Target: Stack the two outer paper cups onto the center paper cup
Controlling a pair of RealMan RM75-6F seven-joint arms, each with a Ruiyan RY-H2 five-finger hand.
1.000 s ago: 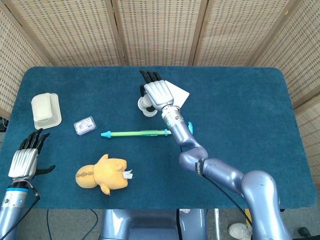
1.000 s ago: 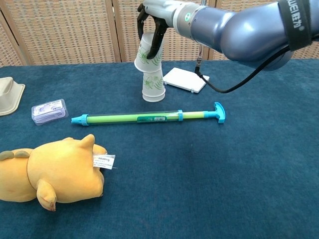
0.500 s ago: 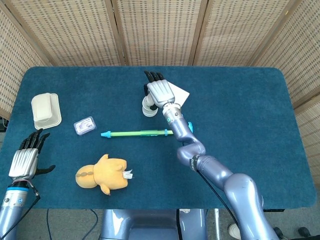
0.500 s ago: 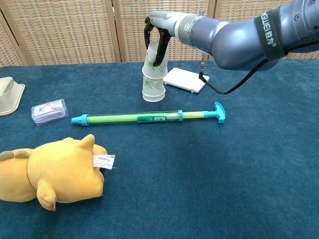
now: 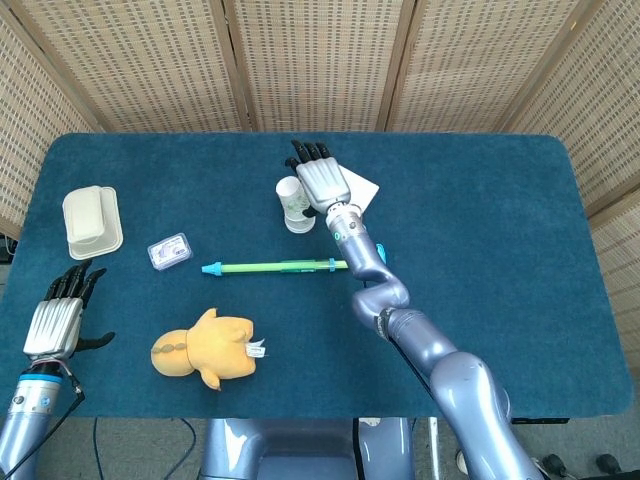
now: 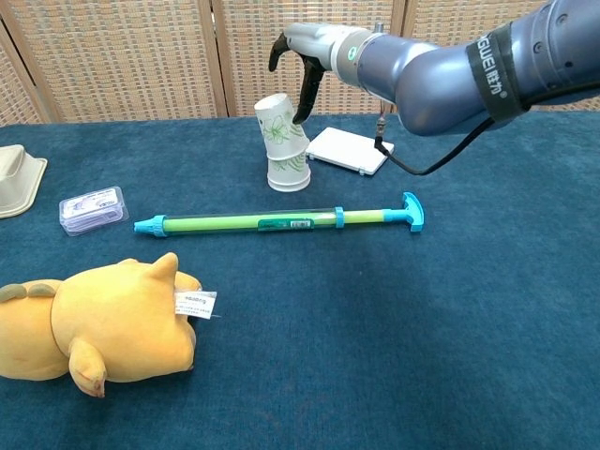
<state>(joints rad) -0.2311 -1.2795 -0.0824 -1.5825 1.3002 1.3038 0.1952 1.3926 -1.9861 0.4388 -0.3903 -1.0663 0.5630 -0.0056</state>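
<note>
I have my right hand [image 6: 298, 58] hanging just above and behind the cup stack [image 6: 286, 145], its fingers spread and holding nothing, one fingertip near the top cup's side though I cannot tell if it touches. The stack stands near the table's [image 5: 480, 200] far edge, just beside the white pad [image 6: 348, 150], and its top cup [image 6: 279, 122] sits tilted toward my left, not seated square on the cup below. By my reading the stacking is nearly finished, since I see no loose cup anywhere, but that crooked cup needs pressing down straight. Half a second ago my fingers were wrapped round that cup and it stood straighter; now they have let go. My left hand [image 5: 55, 322] waits, fingers spread and empty, well away from the stack at the near edge.
</note>
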